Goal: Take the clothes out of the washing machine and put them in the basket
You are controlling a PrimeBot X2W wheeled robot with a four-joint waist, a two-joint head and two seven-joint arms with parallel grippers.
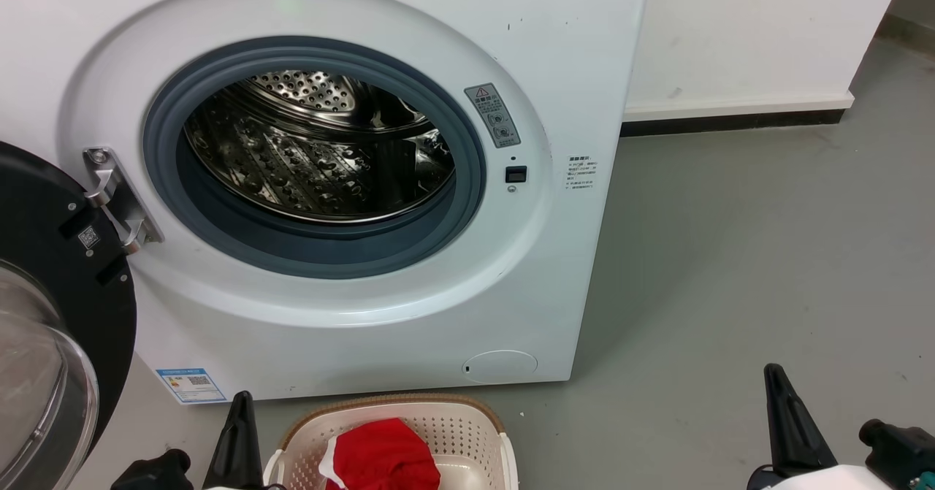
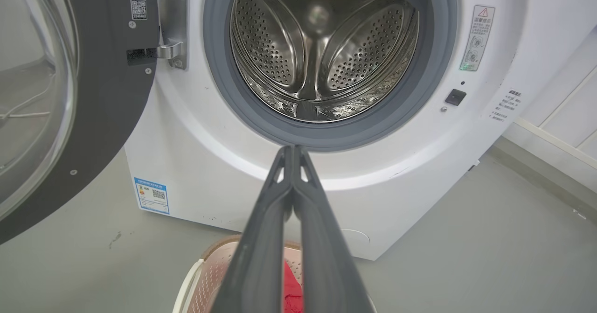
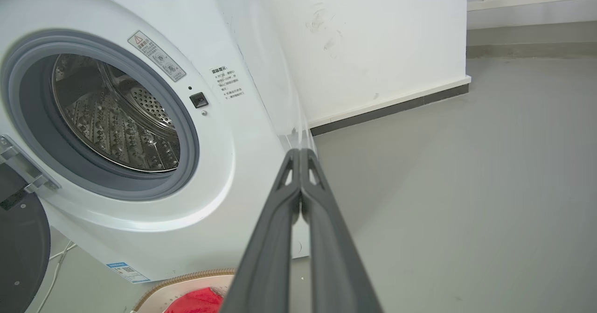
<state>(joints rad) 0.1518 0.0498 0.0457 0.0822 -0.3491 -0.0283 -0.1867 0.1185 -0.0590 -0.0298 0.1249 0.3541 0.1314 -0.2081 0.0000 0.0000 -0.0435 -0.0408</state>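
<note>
The clothes (image 1: 380, 457) are lying in the basket (image 1: 478, 418), a bright red bundle with a white patch at one edge, heaped towards the basket's left side. The basket is standing on the grey floor (image 1: 730, 256) just in front of the washing machine (image 1: 350, 337), below its porthole. The door (image 1: 51, 256) is hanging wide open on its hinge at the machine's left. Inside, the drum (image 1: 314, 147) is showing bare perforated steel wherever the three views reach, though the lowest front part is hiding behind the grey seal. The left gripper (image 2: 294, 149) is hovering above the basket and pointing at the machine's front, its two dark fingers pressed together with nothing between them. The right gripper (image 3: 301, 152) is hanging well off to the right over bare floor, its fingers likewise meeting at the tips and gripping nothing. Judging from this, the unloading step is looking finished or very nearly so, with the placing into the basket done for what can be seen. The next move is calling for a check of the hidden bottom of the drum. If fabric is lying there, one gripper would need to spread its fingers and reach through the porthole clear of the seal.
</note>
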